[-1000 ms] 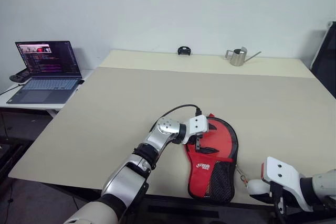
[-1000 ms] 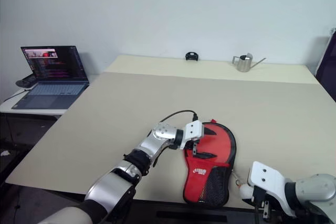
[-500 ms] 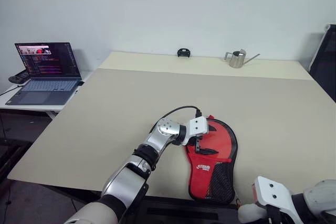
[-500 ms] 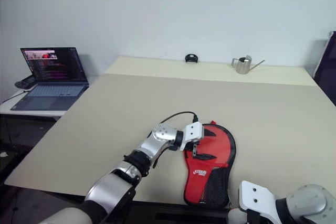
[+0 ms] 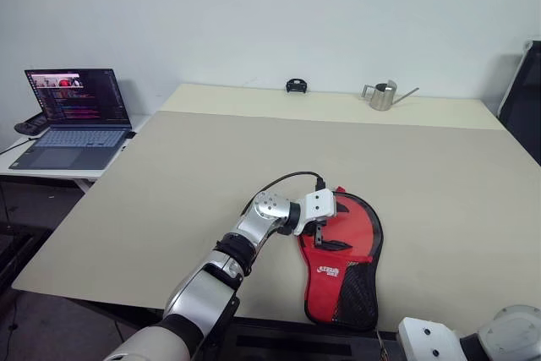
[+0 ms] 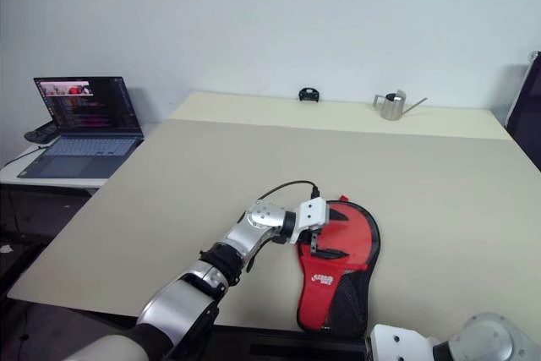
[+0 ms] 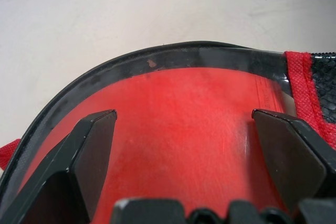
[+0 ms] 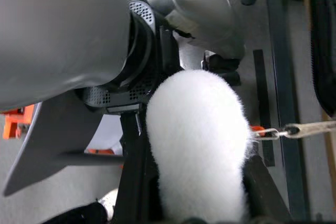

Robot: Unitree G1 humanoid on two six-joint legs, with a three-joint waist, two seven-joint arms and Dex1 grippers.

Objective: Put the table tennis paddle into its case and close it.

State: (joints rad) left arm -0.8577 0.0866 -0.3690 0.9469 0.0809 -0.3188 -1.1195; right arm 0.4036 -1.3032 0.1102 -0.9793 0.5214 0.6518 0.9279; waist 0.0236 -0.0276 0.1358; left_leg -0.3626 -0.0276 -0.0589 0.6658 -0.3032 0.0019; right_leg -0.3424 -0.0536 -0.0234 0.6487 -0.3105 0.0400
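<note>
The case (image 5: 355,230) lies flat near the table's front edge, red side up, with black piping and a mesh handle end. My left gripper (image 5: 330,224) rests on its round part, open; in the left wrist view its fingers (image 7: 94,150) stand wide apart over the smooth red face (image 7: 184,108). The paddle is hidden. My right gripper (image 8: 197,182) is shut on the white pompom (image 8: 197,129), held off the table below its front edge. A thin chain (image 8: 294,129) runs from the pompom towards the case. The right arm's white housing (image 5: 439,340) shows at the lower right.
The beige table (image 5: 211,166) stretches far ahead. A metal watering can (image 5: 385,93) and a small black object (image 5: 295,84) stand at its far edge. An open laptop (image 5: 76,116) sits on a side desk at left. A dark chair (image 5: 524,82) stands at right.
My right arm has drawn back and down past the table's front edge with the pompom in its grip. The left gripper and the case have stayed where they were.
</note>
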